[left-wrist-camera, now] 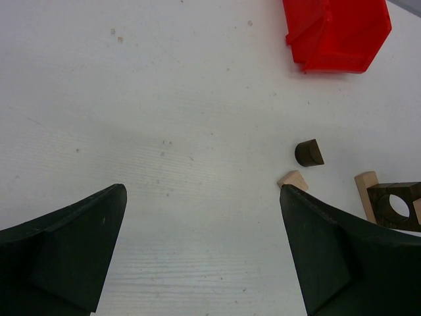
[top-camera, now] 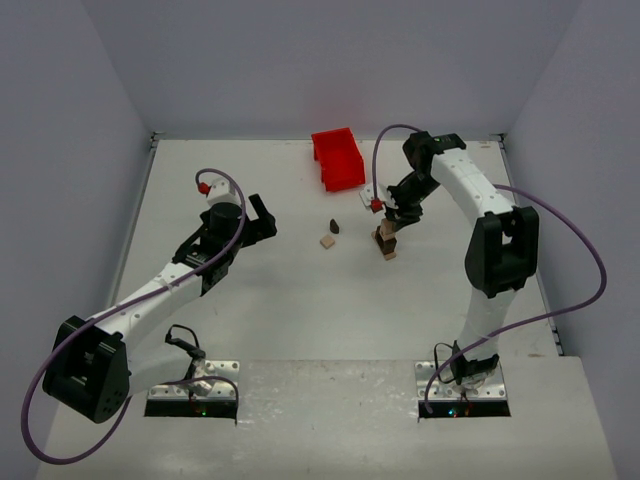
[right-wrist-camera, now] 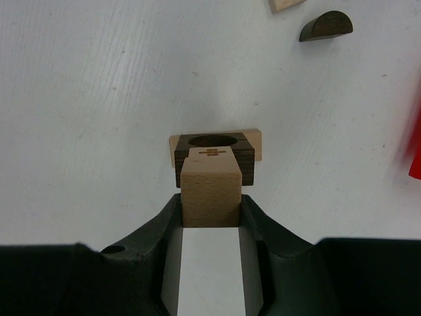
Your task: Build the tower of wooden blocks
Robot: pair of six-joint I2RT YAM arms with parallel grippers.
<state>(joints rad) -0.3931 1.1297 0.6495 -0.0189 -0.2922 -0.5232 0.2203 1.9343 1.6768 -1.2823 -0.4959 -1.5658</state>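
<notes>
White surface (top-camera: pixel 300 300), wood block tower (top-camera: pixel 387 246) mid-right.
My right pincer (right-wrist-camera: pixel 210 201) grips a pale block (right-wrist-camera: pixel 209 184) over it; left pincer (left-wrist-camera: pixel 202 191) gapes empty.

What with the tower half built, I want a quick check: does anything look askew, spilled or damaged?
Nothing stands out. The wood block tower looks square, the right gripper holds a pale block at its top, and two loose pieces, a dark half-round and a small tan block, lie apart beside it, unbroken.

The wood block tower (right-wrist-camera: pixel 247 164) is smooth, matt wood, pale and dark; red bin (left-wrist-camera: pixel 335 29) glossy plastic; desk (left-wrist-camera: pixel 164 99) matt white.
</notes>
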